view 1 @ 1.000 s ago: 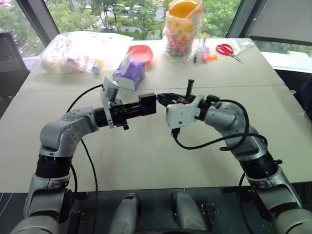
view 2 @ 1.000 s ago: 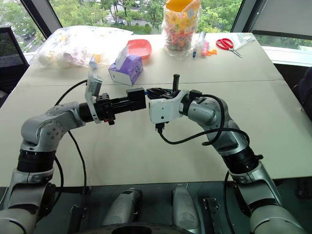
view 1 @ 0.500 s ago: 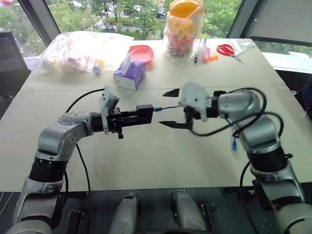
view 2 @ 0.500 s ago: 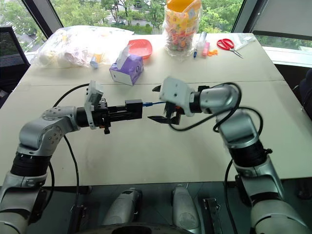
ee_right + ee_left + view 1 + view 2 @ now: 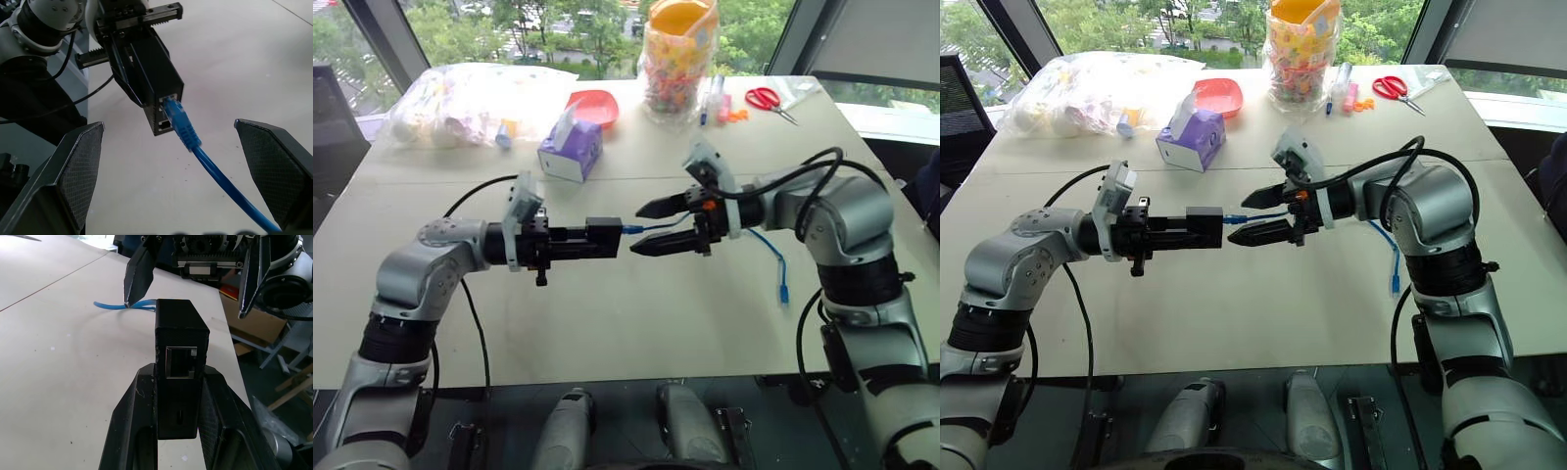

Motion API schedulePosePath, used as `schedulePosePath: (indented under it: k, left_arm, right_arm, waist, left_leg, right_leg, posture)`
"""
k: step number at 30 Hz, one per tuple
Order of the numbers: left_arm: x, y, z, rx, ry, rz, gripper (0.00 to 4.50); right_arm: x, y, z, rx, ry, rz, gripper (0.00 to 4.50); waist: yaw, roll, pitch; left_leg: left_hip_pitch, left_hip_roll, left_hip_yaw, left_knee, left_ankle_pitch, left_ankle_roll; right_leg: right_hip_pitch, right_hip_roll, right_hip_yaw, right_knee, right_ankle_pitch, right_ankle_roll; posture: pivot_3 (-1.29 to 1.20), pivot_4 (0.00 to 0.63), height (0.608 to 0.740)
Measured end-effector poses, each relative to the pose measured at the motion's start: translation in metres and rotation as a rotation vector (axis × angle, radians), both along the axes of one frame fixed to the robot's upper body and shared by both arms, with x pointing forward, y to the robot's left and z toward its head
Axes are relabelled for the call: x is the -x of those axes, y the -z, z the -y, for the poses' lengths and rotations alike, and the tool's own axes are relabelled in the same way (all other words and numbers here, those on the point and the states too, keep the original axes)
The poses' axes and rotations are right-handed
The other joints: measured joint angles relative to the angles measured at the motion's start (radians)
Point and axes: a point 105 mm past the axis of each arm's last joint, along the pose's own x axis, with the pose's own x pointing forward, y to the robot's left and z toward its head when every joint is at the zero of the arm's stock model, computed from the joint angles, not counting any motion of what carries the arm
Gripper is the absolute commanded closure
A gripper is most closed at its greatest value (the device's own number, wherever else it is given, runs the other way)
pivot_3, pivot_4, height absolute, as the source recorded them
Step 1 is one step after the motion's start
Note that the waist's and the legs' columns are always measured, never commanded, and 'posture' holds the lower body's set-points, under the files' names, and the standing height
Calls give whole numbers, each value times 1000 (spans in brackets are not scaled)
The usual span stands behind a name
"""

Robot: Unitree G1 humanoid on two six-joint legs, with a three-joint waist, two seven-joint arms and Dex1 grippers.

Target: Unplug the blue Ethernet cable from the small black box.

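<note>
My left gripper (image 5: 591,238) is shut on the small black box (image 5: 608,236) and holds it level above the table, with an empty port (image 5: 181,361) facing the left wrist camera. The blue Ethernet cable (image 5: 651,227) sits with its plug (image 5: 178,121) in a port on the box's far end. From there it runs behind my right forearm and hangs down to a loose plug (image 5: 784,293). My right gripper (image 5: 640,228) is open and points at the box. Its fingers (image 5: 76,169) stand on either side of the cable, close to the plug and not touching it.
At the back of the table (image 5: 607,333) stand a purple tissue box (image 5: 572,150), a red bowl (image 5: 594,106), a clear plastic bag (image 5: 470,98), a jar of colourful pieces (image 5: 681,59) and red scissors (image 5: 767,99). Black arm cables loop beside both forearms.
My right gripper was shut at the box's cable end; it has let go, opened wide and rolled over. The left gripper still holds the box, with the cable plugged in.
</note>
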Motion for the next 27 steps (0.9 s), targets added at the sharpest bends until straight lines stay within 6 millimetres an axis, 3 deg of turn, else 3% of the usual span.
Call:
schedulePosePath:
  k: [2,4,19,24,27]
  left_arm:
    - [0,0,0,2,1,-4,4017]
    - [0,0,0,6,4,-5,4017]
    - [1,-1,0,6,6,-6,4017]
    - [3,-1,1,-1,19,1,4017]
    - [4,-2,0,-7,23,4,4017]
  right_arm:
    - [0,1,-3,2,-2,0,920]
    - [-1,1,-6,7,-6,5,1867]
    - [-1,6,-10,31,-12,2,1867]
    - [-3,6,-9,37,-12,6,4307]
    - [-1,7,-10,39,-24,0,4416]
  waist:
    - [0,0,0]
    - [0,0,0]
    - [0,0,0]
    - [0,0,0]
    - [0,0,0]
  left_leg:
    - [0,0,0,0,0,0]
    - [0,0,0,0,0,0]
    - [0,0,0,0,0,0]
    - [0,0,0,0,0,0]
    - [0,0,0,0,0,0]
  right_leg:
    - [0,0,0,0,0,0]
    - [0,0,0,0,0,0]
    - [0,0,0,0,0,0]
    - [0,0,0,0,0,0]
    - [0,0,0,0,0,0]
  posture:
    - [0,150,740]
    - [0,150,740]
    - [0,150,740]
    - [0,150,740]
    - [0,150,740]
